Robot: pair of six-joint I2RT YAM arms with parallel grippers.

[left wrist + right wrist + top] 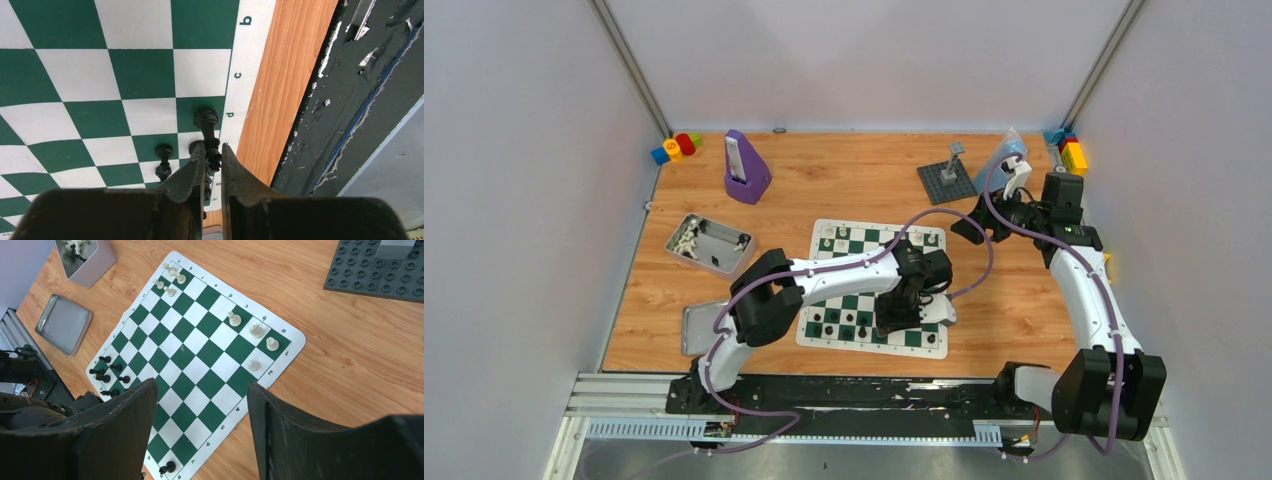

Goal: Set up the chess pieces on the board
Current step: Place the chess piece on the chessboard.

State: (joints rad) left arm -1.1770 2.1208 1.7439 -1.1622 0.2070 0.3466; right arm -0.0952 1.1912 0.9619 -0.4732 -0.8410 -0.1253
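The left jaws pinch an upright black piece [206, 120], lower centre of frame, its base over the d-file edge square of the board [140, 75]; the right jaws are spread and empty.

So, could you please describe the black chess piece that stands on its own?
Look at the green and white board. Black pieces cluster at one end of its near edge; this black piece stands alone at that edge's other corner.

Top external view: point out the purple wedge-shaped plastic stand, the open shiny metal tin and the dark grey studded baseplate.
purple wedge-shaped plastic stand [746, 172], top external view, its front face.
open shiny metal tin [728, 241], top external view, bare inner floor.
dark grey studded baseplate [939, 188], top external view, bare studs beside the post.
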